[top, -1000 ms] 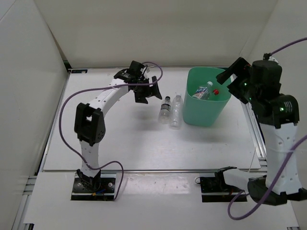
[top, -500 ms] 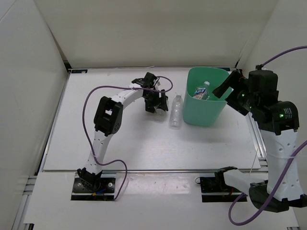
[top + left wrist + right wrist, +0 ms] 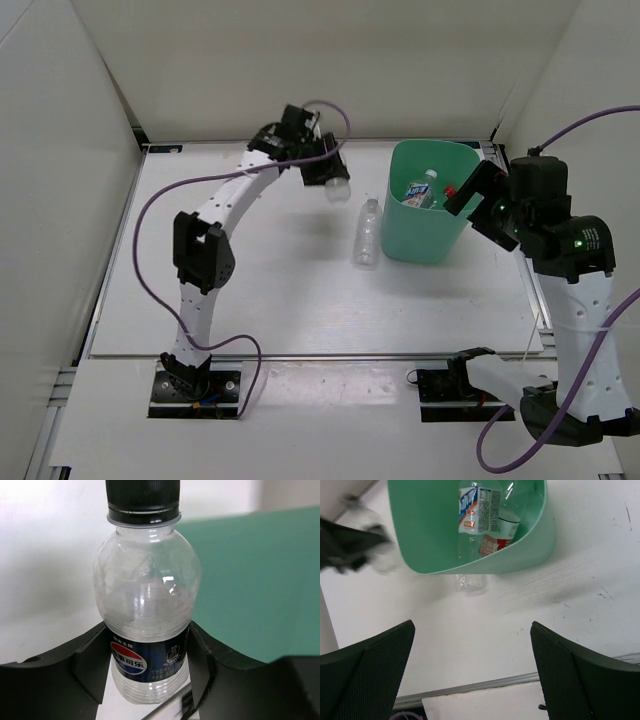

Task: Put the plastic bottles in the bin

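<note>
A small clear plastic bottle (image 3: 146,600) with a black cap and a dark label sits between the fingers of my left gripper (image 3: 147,632), which is shut on its lower body. In the top view that gripper (image 3: 328,172) hangs above the table, left of the mint-green bin (image 3: 400,232), with the bottle (image 3: 338,189) below it. A label-free clear bottle (image 3: 368,232) lies on the table against the bin's left wall. Inside the bin (image 3: 420,540) lie a blue-white labelled bottle (image 3: 479,502) and a red-labelled one (image 3: 492,544). My right gripper (image 3: 472,625) is open and empty, right of the bin.
White walls close in the table at the back and both sides. A metal rail (image 3: 535,290) runs along the table's right edge beside the right arm. The left arm's purple cable (image 3: 160,200) loops over the left part of the table.
My left gripper has shut on the dark-labelled bottle that lay beside the clear one and lifted it up and back. The right arm has sunk slightly beside the bin.
</note>
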`<state>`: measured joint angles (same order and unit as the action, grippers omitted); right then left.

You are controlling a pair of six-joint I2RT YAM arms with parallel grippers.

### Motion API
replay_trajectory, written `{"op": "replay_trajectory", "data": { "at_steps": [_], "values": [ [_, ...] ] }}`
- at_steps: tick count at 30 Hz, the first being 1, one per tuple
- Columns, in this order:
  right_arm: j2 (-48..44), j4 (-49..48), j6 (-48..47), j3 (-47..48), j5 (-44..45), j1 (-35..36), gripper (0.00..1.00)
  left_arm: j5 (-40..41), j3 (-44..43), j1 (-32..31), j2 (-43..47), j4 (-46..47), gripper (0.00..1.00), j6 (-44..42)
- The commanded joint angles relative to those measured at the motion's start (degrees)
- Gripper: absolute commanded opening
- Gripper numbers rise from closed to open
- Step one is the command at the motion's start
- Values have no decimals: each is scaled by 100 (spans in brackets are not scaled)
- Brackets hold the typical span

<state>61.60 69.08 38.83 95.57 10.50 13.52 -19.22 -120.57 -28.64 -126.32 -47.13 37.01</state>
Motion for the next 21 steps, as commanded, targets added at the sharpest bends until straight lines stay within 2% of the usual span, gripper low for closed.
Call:
{"op": "replay_trajectory", "data": {
  "at_steps": [1, 3, 4, 7, 9, 12, 15, 18, 19, 20, 21],
  "values": [
    [-270, -70, 195, -248, 242, -7, 100, 78, -948, 105, 1241, 581, 46, 367],
    [-367, -70, 300, -354, 382, -7, 100, -177, -1195, 35, 1294, 1211, 51, 533],
    [-447, -70, 301, -355, 461, -7, 100, -518, -1362, 34, 1051, 1407, 56, 604],
    [-509, -123, 301, -408, 662, -7, 100, -933, -2904, -307, 148, 1672, 56, 719],
    [-571, -175, 248, -355, 866, -7, 100, -1048, -3025, -562, -77, 1892, 58, 878],
    [-571, -237, -84, -40, 1094, -112, 100, -812, -2603, -879, -77, 2243, 61, 765],
    [-623, -237, -287, 14, 1156, -113, 100, -688, -2691, -1266, -208, 2296, 66, 711],
    [-737, -351, -341, -73, 1279, -113, 100, -574, -2472, -1459, -147, 2296, 79, 544],
    [-738, -351, -341, -74, 1279, -113, 100, -574, -2384, -1460, -17, 2296, 86, 544],
    [-790, -351, -341, -134, 1209, -113, 100, -365, -2383, -1460, 98, 2296, 100, 491],
    [-790, -351, -341, -196, 1156, -113, 100, -180, -2383, -1460, 421, 2296, 100, 421]
  ]
}}
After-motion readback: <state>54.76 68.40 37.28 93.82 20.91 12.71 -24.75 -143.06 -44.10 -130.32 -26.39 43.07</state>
